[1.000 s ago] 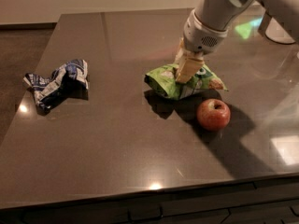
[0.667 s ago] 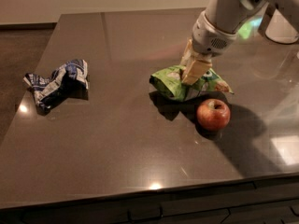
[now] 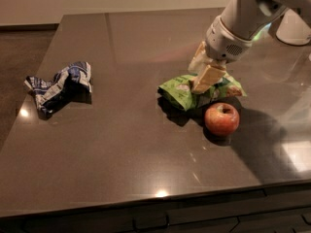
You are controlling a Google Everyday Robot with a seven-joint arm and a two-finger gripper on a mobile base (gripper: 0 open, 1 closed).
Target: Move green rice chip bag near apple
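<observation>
The green rice chip bag (image 3: 181,91) lies near the middle right of the dark table, its right end almost touching the red-orange apple (image 3: 221,119), which sits just in front of it. My gripper (image 3: 198,85) reaches down from the upper right onto the middle of the bag and is opening. The gripper and wrist hide the bag's centre; its right end (image 3: 232,88) shows past the wrist.
A crumpled dark blue-and-white snack bag (image 3: 60,84) lies at the table's left side. A white rounded object (image 3: 293,27) stands at the far right edge. The table's front edge (image 3: 155,198) runs along the bottom.
My gripper has carried the green bag to the right, so it now sits closer to the apple. The apple and the blue bag have not moved.
</observation>
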